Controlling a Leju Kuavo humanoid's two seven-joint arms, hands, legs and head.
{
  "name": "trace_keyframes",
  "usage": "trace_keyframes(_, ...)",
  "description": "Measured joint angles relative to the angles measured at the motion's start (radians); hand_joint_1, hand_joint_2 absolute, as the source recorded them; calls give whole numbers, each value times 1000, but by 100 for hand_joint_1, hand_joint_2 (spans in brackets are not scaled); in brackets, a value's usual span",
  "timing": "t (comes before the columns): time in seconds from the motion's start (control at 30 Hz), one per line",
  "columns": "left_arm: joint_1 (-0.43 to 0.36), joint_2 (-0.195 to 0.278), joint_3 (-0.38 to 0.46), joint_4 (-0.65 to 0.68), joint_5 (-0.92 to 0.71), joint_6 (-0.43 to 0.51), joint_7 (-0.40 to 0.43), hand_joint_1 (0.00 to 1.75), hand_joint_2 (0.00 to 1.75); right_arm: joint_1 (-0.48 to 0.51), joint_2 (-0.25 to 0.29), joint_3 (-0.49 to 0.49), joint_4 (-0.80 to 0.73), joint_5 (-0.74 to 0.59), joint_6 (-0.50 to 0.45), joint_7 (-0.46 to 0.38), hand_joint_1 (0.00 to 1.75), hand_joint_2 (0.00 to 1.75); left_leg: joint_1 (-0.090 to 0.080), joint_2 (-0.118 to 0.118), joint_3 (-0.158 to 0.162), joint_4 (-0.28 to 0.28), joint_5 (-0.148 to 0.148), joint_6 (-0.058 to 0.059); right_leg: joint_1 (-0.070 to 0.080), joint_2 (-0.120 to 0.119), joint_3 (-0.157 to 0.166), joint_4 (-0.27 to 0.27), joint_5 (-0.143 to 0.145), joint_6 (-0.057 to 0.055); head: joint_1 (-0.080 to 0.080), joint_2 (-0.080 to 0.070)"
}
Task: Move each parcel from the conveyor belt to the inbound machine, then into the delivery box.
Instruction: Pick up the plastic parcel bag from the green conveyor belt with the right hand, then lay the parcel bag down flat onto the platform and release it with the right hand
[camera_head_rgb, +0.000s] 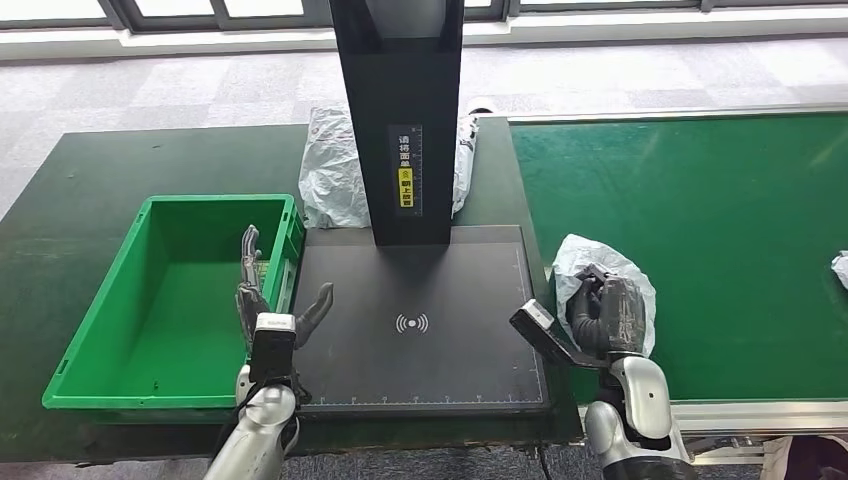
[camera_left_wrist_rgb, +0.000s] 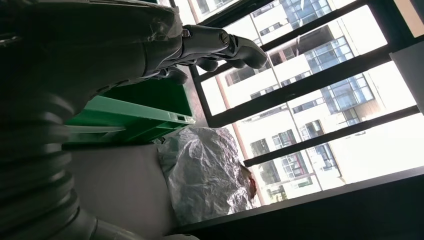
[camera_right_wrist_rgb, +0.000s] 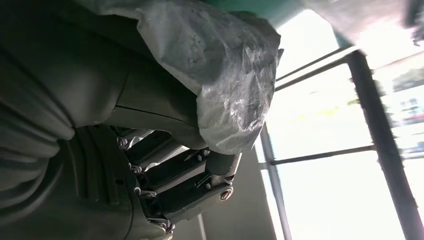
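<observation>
Now right hand (camera_head_rgb: 606, 316) grips white parcel (camera_head_rgb: 628, 275) on conveyor belt (camera_head_rgb: 700, 220); left hand (camera_head_rgb: 268, 300) spread, holding nothing.

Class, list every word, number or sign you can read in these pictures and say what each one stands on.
Vertical white Chinese characters with a yellow patch, on a label on the black column: 请将面单朝上放置.
Ruler-like tick marks beside that label: no numbers legible.
Wireless-wave symbol, no words, on the black scanning plate.
Fine tick marks along the plate's edges: unnumbered.
Parcels and green box: no text visible.
</observation>
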Motion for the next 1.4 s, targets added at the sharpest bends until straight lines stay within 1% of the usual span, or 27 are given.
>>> trace_keyframes(0.1, -2, -4, 1, -7, -30, -2, 3, 0, 175, 29, 8, 120, -81, -55, 30, -28, 175, 175, 0, -1, 0, 0, 0, 0, 1, -1, 0, 0, 0, 0, 0, 0)
trace_keyframes(0.2, -6, -18, -7, -9, -59, 5, 10, 0, 175, 43, 14, 251, -136, -92, 35, -19, 175, 175, 0, -1, 0, 0, 0, 0, 1, 0, 0, 0, 0, 0, 0, 0)
trace_keyframes(0.27, -8, -25, -19, -15, -73, 10, 16, 0, 175, 45, 17, 318, -157, -125, 45, -19, 175, 175, 0, -1, 0, 0, 0, 0, 1, 0, 0, 0, 0, 0, 0, 0)
trace_keyframes(0.33, -9, -27, -31, -22, -81, 12, 23, 0, 175, 43, 18, 365, -170, -171, 85, -24, 175, 175, 0, -1, 0, 0, 0, 0, 1, 0, 0, 0, 0, 0, 0, 0)
trace_keyframes(0.47, -17, -28, -53, -24, -87, 6, 30, 0, 175, 26, 23, 438, -176, -263, 204, -27, 175, 175, 0, -1, 0, 0, 0, 0, 1, 0, 0, 0, 0, 0, 0, 0)
trace_keyframes(0.6, -23, -29, -68, -24, -91, -5, 34, 0, 175, 10, 27, 474, -173, -310, 256, -27, 175, 175, 0, -1, 0, 0, 0, 0, 1, 0, 0, 0, 0, 0, 0, 0)
trace_keyframes(0.73, -36, -30, -88, -20, -99, -25, 43, 0, 175, -4, 27, 498, -153, -359, 289, -32, 2, 175, 0, -1, 0, 0, 0, 0, 1, 0, 0, 0, 0, 0, 0, 0)
trace_keyframes(0.9, -54, -30, -112, -10, -99, -40, 62, 0, 175, -13, 26, 516, -101, -394, 308, 7, 0, 175, 0, -1, 0, 0, 0, 0, 1, 0, 0, 0, 0, 0, 0, 0)
trace_keyframes(0.97, -54, -30, -119, -9, -99, -45, 70, 0, 175, -14, 25, 518, -76, -399, 290, 12, 0, 175, 0, -1, 0, 0, 0, 0, 1, 0, 0, 0, 0, 0, 0, 0)
trace_keyframes(1.0, -54, -30, -120, -9, -99, -50, 74, 0, 175, -14, 25, 518, -67, -402, 267, 4, 0, 175, 0, -1, 0, 0, 0, 0, 1, 0, 0, 0, 0, 0, 0, 0)
trace_keyframes(1.07, -51, -30, -122, -12, -99, -68, 85, 0, 175, -14, 24, 516, -55, -424, 200, -32, 0, 175, 0, -1, 0, 0, 0, 0, 1, 0, 0, 0, 0, 0, 0, 0)
trace_keyframes(1.2, -46, -29, -122, -16, -98, -116, 109, 0, 175, -13, 29, 484, -52, -519, 82, -132, 0, 175, 0, -1, 0, 0, 0, 0, 1, 0, 0, 0, 0, 0, 0, 0)
trace_keyframes(1.3, -46, -29, -122, -16, -97, -134, 117, 0, 175, -12, 42, 438, -48, -599, 29, -195, 0, 175, 0, -1, 0, 0, 0, 0, 1, 0, 0, 0, 0, 0, 0, 0)
trace_keyframes(1.4, -46, -29, -123, -15, -97, -142, 120, 0, 175, -12, 54, 401, -41, -659, 2, -239, 0, 175, -1, -1, 0, 0, 0, 0, 1, 0, 0, 0, 0, 0, 0, 0)
